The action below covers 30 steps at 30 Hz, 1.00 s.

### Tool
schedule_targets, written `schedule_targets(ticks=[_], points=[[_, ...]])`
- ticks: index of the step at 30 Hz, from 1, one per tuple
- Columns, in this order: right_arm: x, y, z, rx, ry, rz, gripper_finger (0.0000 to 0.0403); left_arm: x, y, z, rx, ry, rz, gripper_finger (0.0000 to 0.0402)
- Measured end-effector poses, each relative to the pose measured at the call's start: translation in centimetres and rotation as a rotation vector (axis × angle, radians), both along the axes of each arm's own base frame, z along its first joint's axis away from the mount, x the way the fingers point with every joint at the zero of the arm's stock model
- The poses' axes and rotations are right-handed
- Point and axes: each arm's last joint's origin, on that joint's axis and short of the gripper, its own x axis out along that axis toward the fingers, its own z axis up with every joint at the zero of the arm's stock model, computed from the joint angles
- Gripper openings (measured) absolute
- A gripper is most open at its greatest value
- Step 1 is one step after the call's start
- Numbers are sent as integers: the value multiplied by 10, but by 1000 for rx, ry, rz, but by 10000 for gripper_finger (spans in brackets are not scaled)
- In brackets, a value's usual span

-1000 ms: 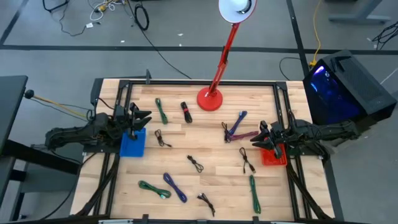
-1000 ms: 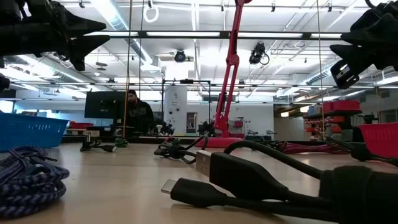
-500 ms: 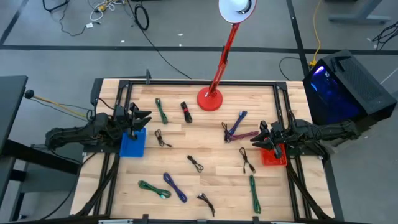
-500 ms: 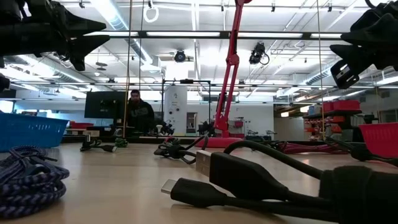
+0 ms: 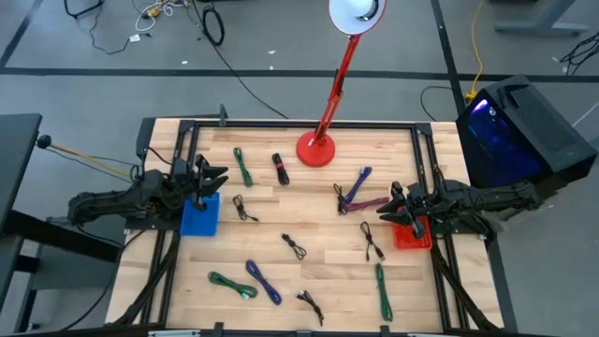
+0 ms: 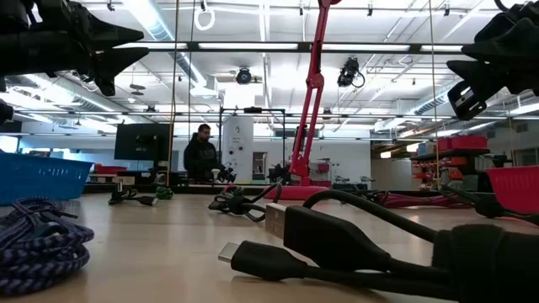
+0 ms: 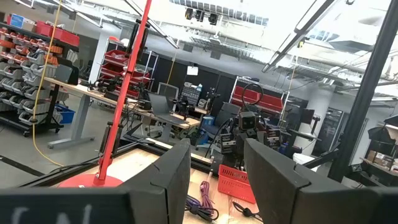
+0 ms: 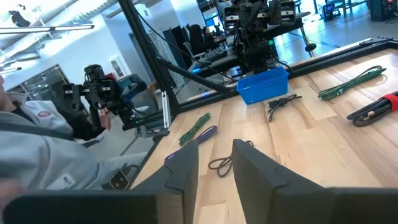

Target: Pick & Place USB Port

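Several coiled cables lie flat and scattered on the wooden table [image 5: 309, 220]: green ones [image 5: 243, 167] [image 5: 382, 290], a blue one [image 5: 264, 281], a purple-blue bundle [image 5: 356, 192] and small black ones [image 5: 295, 246] [image 5: 372, 241]. I cannot tell which of them has the USB port. My left gripper [image 5: 221, 176] hangs open at the left edge above a blue bin [image 5: 198, 217], with nothing between its fingers [image 7: 177, 171]. My right gripper [image 5: 384, 210] hangs open at the right edge above a red bin [image 5: 412, 236], also with nothing in it.
A red desk lamp stands with its round base [image 5: 316, 150] at the far middle of the table. A black frame [image 5: 281, 124] runs round the table. In the low view a black cable plug [image 6: 253, 259] lies close to the camera. A person [image 6: 200, 156] stands in the room beyond.
Both arms have kept still and no cable has moved. In the low view the person in the room behind the table has walked a little to the right.
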Motion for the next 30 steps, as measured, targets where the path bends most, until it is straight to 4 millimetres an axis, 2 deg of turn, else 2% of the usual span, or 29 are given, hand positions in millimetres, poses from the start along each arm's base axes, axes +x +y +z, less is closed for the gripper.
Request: schedule_targets(ticks=[10,14,18,25,30], points=[[0,0,0,-10,-4,-8,102,0,0,0,0,0,0,156],[1,-6,3,-66,-37,-187,102,0,0,0,0,0,0,156],[1,-8,2,-121,-35,-283,102,0,0,0,0,0,0,156],[1,-8,1,-305,-45,-270,102,0,0,0,0,0,0,156],[1,-8,2,-298,-54,-284,102,0,0,1,1,-10,0,156]])
